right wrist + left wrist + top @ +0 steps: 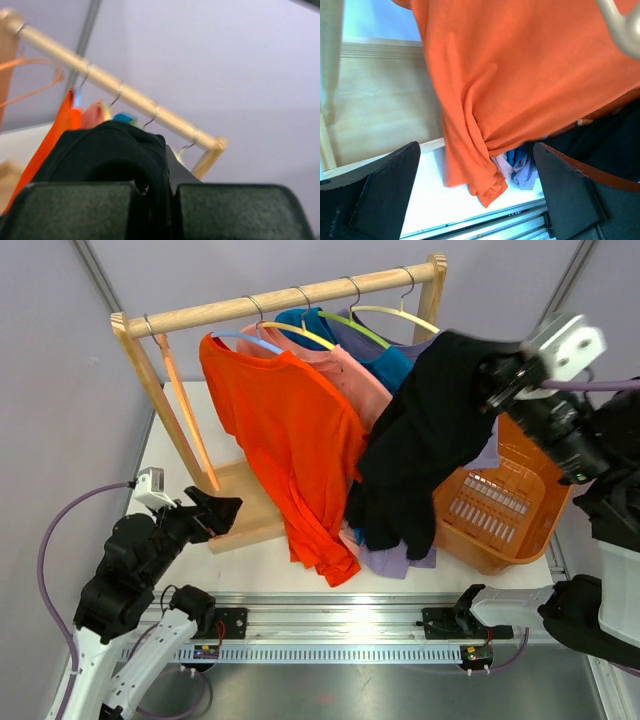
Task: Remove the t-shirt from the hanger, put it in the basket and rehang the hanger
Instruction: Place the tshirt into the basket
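My right pincer (497, 380) is clamped tight on the black cloth t-shirt (425, 445), held up beside the wooden clothes rack (290, 295), left of the orange plastic basket (505, 515). Left pincer (218, 512) spread wide, empty, by rack's base.

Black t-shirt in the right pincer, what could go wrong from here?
1. The black t-shirt hangs from a small pinch of fabric in the right pincer, so it might slip out.
2. Its lower end lies against the lavender shirt, so pulling away could drag that shirt along.
3. Most of it hangs left of the orange basket, so a release now would likely miss.
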{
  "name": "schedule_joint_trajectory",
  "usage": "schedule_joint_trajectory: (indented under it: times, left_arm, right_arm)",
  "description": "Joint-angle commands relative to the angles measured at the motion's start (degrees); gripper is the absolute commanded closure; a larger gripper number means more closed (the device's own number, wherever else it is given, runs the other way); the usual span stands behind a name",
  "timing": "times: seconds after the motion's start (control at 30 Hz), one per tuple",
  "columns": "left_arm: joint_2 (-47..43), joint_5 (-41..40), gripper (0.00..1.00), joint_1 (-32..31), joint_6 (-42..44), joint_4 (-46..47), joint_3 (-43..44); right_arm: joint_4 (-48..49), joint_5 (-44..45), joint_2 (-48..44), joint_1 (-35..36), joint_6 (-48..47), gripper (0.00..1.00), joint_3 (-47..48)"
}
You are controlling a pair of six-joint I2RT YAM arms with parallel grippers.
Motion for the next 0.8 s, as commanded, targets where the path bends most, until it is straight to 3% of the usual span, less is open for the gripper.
schedule_joint_trajectory:
  times: [0.0,0.13,0.4,0.57,0.77]
  left_arm:
    - [0.82,3.79,0.01,0.01,1.78,4.78,-1.45]
    - [0.91,5.90,0.01,0.01,1.95,5.22,-1.98]
    - [1.70,9.06,0.01,0.01,3.89,5.84,-2.07]
    - [2.49,11.52,0.01,0.01,4.59,7.24,-3.04]
    - [3.11,13.28,0.01,0.01,4.94,8.47,-3.30]
  right_arm:
    - [8.80,13.63,2.61,-0.50,-3.67,1.00,11.09]
    - [12.05,19.42,6.82,-0.50,-10.52,1.00,21.54]
    - [23.83,28.30,8.24,0.03,-26.96,1.00,25.43]
    - [26.99,31.65,6.40,0.03,-33.12,1.00,22.11]
    - [29.81,34.20,0.43,0.03,-37.86,1.00,11.21]
